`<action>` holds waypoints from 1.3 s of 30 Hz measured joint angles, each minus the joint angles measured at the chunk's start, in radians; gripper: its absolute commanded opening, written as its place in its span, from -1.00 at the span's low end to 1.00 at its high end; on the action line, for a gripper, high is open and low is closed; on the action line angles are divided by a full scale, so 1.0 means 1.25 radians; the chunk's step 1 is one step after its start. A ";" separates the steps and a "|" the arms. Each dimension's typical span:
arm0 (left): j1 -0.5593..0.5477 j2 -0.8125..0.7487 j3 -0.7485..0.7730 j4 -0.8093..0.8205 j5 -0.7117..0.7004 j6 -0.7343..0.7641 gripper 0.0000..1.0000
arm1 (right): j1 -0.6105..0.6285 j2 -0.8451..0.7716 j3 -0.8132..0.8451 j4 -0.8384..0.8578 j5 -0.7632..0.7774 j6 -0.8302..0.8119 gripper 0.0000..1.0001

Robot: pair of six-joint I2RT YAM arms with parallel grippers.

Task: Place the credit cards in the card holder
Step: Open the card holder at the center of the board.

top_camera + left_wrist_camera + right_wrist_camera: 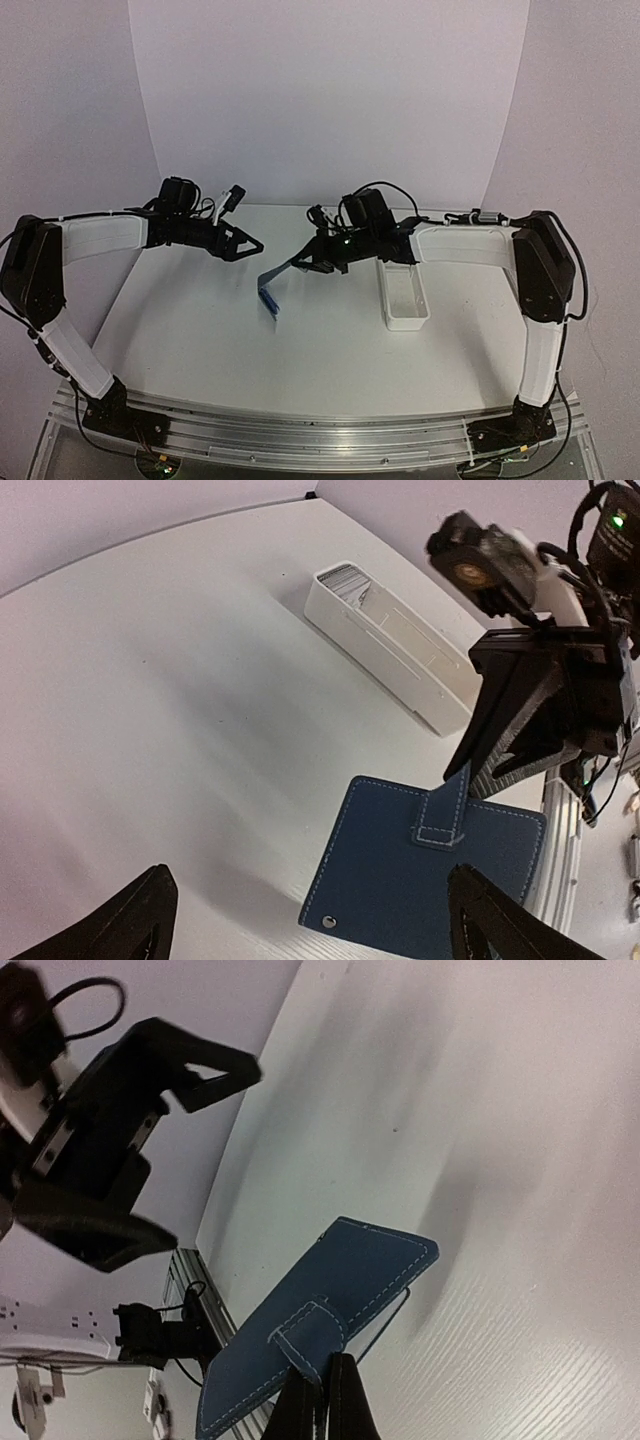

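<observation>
The blue card holder hangs tilted over the middle of the table. My right gripper is shut on its clasp tab and holds that edge up. The right wrist view shows the holder closed, with my right gripper pinched on the tab. My left gripper is open and empty, just left of the holder. In the left wrist view the holder lies between my open fingers, near the left gripper. Credit cards lie in the far end of the white tray.
The long white tray sits right of centre under my right forearm. The table's near edge has a metal rail. White walls stand close behind the table. My left gripper shows above the holder in the right wrist view.
</observation>
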 measured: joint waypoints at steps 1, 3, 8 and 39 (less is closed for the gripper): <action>-0.002 -0.001 0.000 -0.006 0.001 0.021 0.89 | 0.002 0.006 0.000 -0.002 0.014 0.056 -1.00; -0.018 -0.026 -0.014 -0.018 -0.009 0.117 0.90 | 0.004 0.015 -0.003 -0.007 0.048 0.159 -1.00; -0.115 -0.134 -0.056 -0.033 -0.034 0.270 0.93 | 0.007 0.021 0.002 -0.023 0.122 0.290 -1.00; -0.163 -0.002 0.046 -0.299 -0.048 0.482 -1.00 | 0.035 -0.027 -0.037 -0.015 0.065 -0.106 0.94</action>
